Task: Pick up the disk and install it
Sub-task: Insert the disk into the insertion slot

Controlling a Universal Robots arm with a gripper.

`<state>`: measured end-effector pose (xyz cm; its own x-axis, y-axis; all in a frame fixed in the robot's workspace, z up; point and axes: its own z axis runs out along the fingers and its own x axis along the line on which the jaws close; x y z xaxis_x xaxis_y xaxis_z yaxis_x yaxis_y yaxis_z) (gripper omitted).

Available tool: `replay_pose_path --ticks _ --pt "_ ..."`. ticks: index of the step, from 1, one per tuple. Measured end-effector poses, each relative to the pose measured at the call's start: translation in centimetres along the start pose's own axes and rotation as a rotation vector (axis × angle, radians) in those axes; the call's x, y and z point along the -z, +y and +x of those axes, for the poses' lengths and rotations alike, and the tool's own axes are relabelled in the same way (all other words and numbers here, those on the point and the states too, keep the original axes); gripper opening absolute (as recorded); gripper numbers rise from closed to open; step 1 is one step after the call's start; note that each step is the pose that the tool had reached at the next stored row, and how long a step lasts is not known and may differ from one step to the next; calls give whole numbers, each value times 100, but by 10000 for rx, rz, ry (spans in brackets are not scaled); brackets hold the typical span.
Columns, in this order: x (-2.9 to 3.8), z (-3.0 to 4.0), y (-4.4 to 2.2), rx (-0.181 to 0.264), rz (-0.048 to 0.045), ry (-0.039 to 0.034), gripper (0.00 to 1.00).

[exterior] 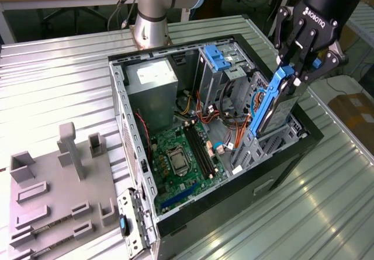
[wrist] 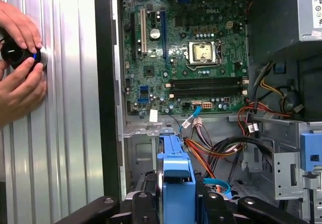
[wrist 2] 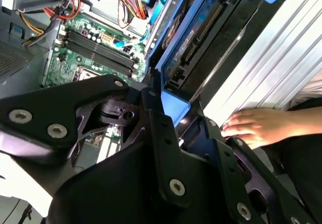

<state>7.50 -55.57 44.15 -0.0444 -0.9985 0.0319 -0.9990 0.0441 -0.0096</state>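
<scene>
The disk (exterior: 272, 105) is a flat metal drive with blue side rails, standing on edge and tilted. Its lower end sits in the drive bay (exterior: 274, 140) at the exterior view's right side of the open computer case (exterior: 125, 149). My gripper (exterior: 292, 73) is shut on the disk's upper blue end. In the second wrist view the gripper (wrist 2: 171, 110) pinches the blue rail and the disk (wrist 2: 188, 38) runs down into the bay. The first wrist view has the disk's blue edge (wrist: 176, 178) between my gripper's (wrist: 176, 204) black fingers.
Inside the case lie the green motherboard (exterior: 181, 155), a grey power-supply box (exterior: 151, 82), a blue tab-handled bracket (exterior: 217, 55) and orange cables (wrist: 201, 151). A person's hands (wrist: 17, 58) hold a black knob on the ribbed metal table beside the case. A grey fixture (exterior: 52, 196) stands at the exterior view's left.
</scene>
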Motion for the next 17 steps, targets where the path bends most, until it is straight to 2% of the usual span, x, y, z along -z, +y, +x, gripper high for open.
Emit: replay_pose_path --ticks 11,17 --pt "-16 0 0 0 0 -4 37" --pt "-121 -3 1 0 0 -3 37"
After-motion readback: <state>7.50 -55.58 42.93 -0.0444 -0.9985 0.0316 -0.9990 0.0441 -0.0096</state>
